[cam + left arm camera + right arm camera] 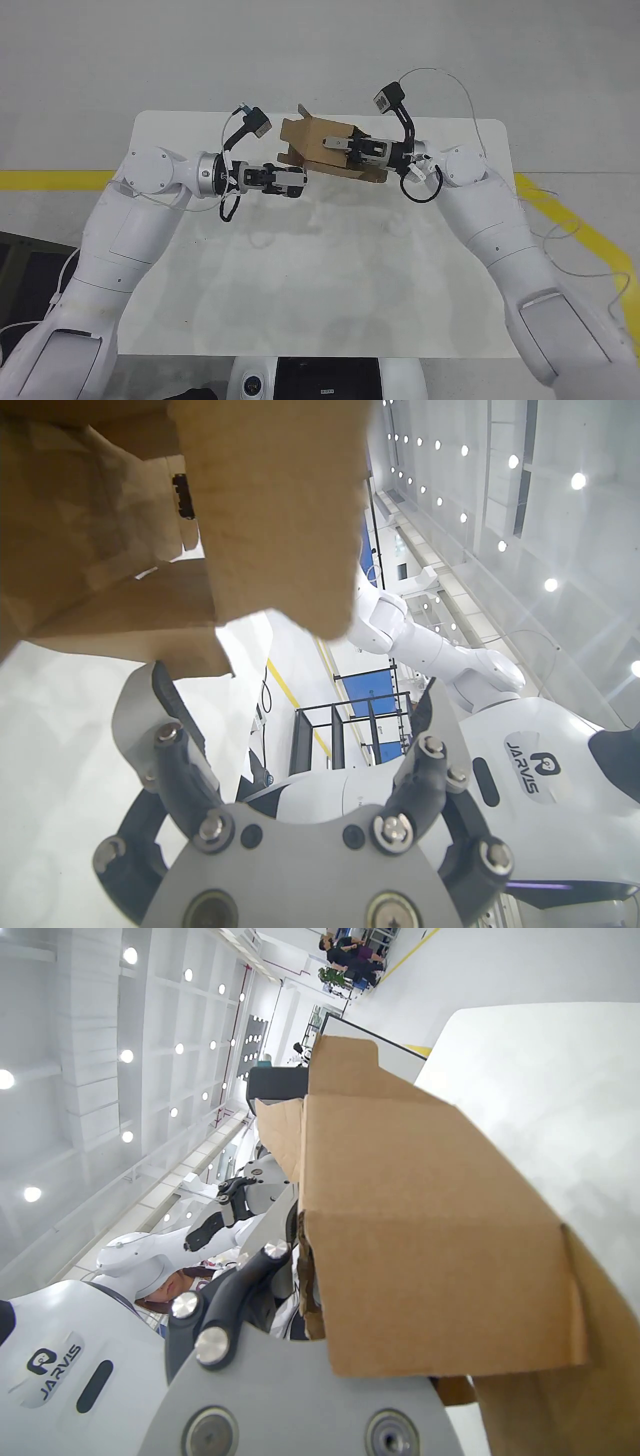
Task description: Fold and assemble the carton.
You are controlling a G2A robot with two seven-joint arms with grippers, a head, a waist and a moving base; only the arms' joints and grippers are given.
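A brown cardboard carton (322, 146) is held above the far middle of the white table, partly unfolded, with flaps sticking out. My right gripper (342, 147) comes in from the right and is shut on one carton wall (425, 1228); one finger (282, 1228) presses the wall's edge and the other is hidden behind the cardboard. My left gripper (300, 183) is open just below and left of the carton, holding nothing. In the left wrist view its fingers (167, 700) spread wide under the carton (100, 530), one tip close to the carton's lower edge, beside a hanging flap (280, 510).
The white table (320, 290) is bare in front of the arms. A yellow floor line (45, 180) runs past both table sides. Cables loop off each wrist near the carton.
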